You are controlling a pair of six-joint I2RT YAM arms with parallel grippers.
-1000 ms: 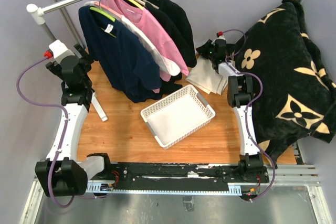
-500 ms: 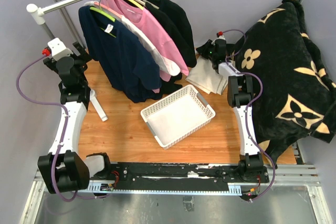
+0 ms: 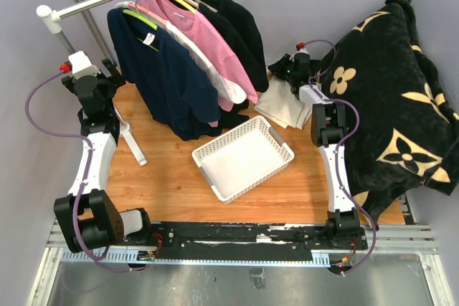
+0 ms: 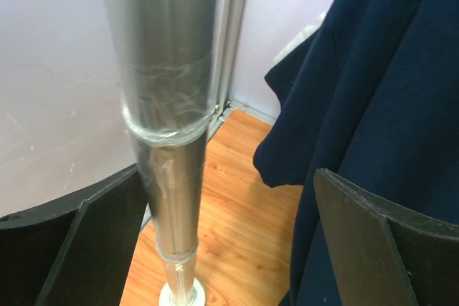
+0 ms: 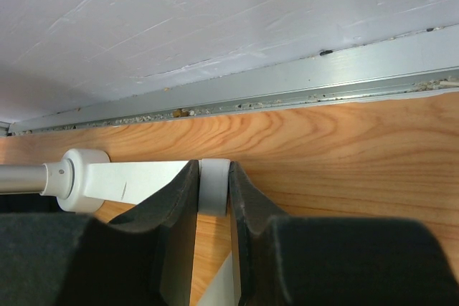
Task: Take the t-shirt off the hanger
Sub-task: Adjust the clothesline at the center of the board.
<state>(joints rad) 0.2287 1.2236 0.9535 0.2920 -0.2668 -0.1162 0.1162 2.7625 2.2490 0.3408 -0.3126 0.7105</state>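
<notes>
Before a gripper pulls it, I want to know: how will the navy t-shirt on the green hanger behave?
The navy t-shirt is probably floppy and light: it hangs in loose folds. Its green hanger only hooks over the rail, so a tug would likely swing it or slide it along.

Readable text: none in any view.
Black blanket [image 3: 401, 84]: tan flower signs and a monogram-like mark near its top edge, letters too small to read.

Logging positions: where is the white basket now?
Top view: the white basket sits centre on the table, just front-right of the hanging navy t-shirt.
</notes>
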